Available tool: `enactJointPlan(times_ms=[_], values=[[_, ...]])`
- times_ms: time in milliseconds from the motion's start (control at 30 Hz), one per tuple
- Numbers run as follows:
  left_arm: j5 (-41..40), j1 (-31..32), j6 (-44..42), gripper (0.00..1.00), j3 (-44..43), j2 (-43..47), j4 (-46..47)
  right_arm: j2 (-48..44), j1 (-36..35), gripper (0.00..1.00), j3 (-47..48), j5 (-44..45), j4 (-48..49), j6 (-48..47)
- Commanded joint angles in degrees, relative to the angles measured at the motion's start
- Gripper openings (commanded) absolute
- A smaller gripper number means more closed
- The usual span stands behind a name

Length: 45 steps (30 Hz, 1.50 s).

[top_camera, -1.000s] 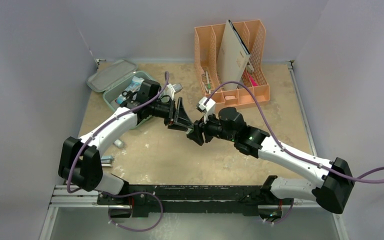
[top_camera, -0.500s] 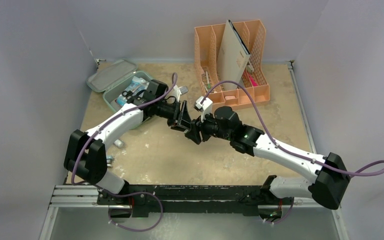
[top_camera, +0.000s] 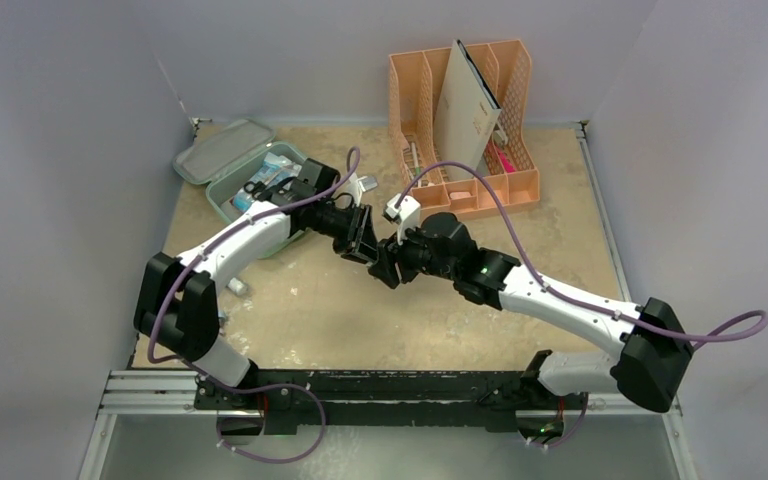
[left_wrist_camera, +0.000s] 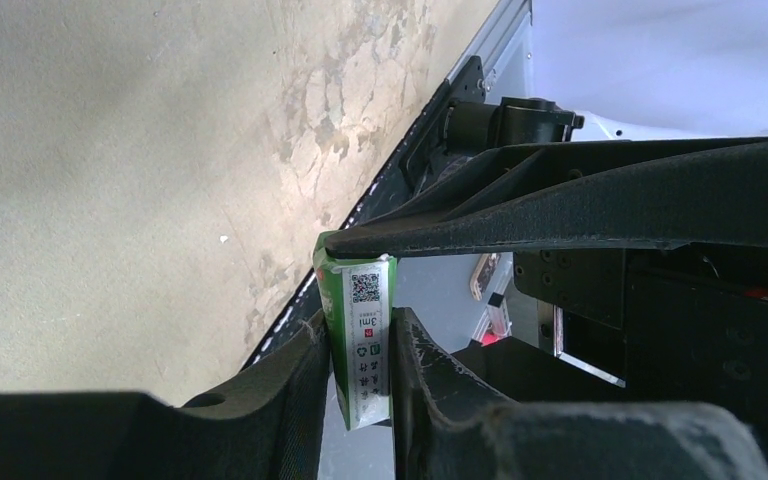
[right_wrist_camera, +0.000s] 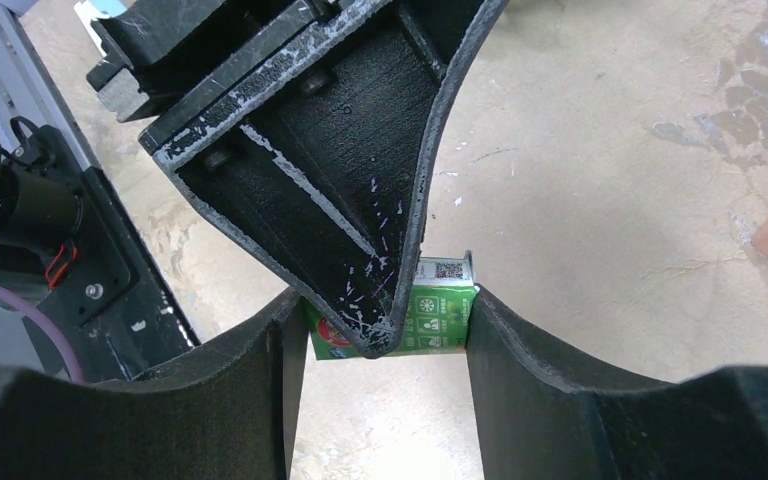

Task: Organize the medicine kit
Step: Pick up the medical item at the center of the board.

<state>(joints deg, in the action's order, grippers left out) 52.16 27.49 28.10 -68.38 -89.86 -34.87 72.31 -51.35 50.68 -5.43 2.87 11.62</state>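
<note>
The mint-green medicine kit (top_camera: 210,152) lies open at the back left, with scissors and small packets inside. Both grippers meet in mid-air over the table's middle, to the right of the kit. A small green box (left_wrist_camera: 365,350) is pinched across its thin sides by my left gripper (left_wrist_camera: 360,322), both fingers flat against it. My right gripper (right_wrist_camera: 388,300) is shut on the same green box (right_wrist_camera: 440,318), gripping its two ends. In the top view the left gripper (top_camera: 365,240) and right gripper (top_camera: 385,265) overlap and hide the box.
A peach-orange file organizer (top_camera: 470,120) with a folder and pens stands at the back right. Two small items (top_camera: 237,287) (top_camera: 215,320) lie on the table beside the left arm. Grey walls close in the table on three sides.
My left gripper has moved slightly down with the box in the right gripper, and its jaws have narrowed from wide apart to touching the box. The right arm has edged slightly left.
</note>
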Motion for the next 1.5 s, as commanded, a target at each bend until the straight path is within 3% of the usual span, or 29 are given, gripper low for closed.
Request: enactJointPlan(times_ms=[0, 333, 733, 800, 867, 1133, 1467], values=[[0.4, 0.2, -2.0, 0.22, -2.8, -0.4, -1.2, -0.2, -0.2, 0.47, 2.2, 1.3, 1.7, 0.6], [1.4, 0.2, -1.1, 0.16, -3.7, -1.7, -1.8, -1.6, -0.2, 0.57, 1.0, 1.9, 1.6, 1.7], [2.4, -0.2, 3.5, 0.15, -4.6, -1.8, 2.5, -9.4, -0.2, 0.87, -0.4, 0.8, -2.6, 5.5], [2.3, -0.8, 4.0, 0.15, -4.9, -2.2, 2.8, -11.7, -0.2, 0.98, -0.3, 1.4, -4.4, 6.2], [2.4, -2.1, 4.6, 0.15, -5.2, -2.4, 3.3, -14.1, -0.2, 0.99, 0.0, 2.2, -6.2, 6.7], [3.0, -13.4, 6.3, 0.14, -8.0, -1.7, 4.0, -23.0, -0.2, 0.99, -1.7, 5.2, -10.0, 8.2], [-11.8, -33.7, 1.3, 0.14, -11.7, -1.0, -2.5, -26.2, -0.1, 0.99, -3.8, 7.5, -12.1, 8.7]])
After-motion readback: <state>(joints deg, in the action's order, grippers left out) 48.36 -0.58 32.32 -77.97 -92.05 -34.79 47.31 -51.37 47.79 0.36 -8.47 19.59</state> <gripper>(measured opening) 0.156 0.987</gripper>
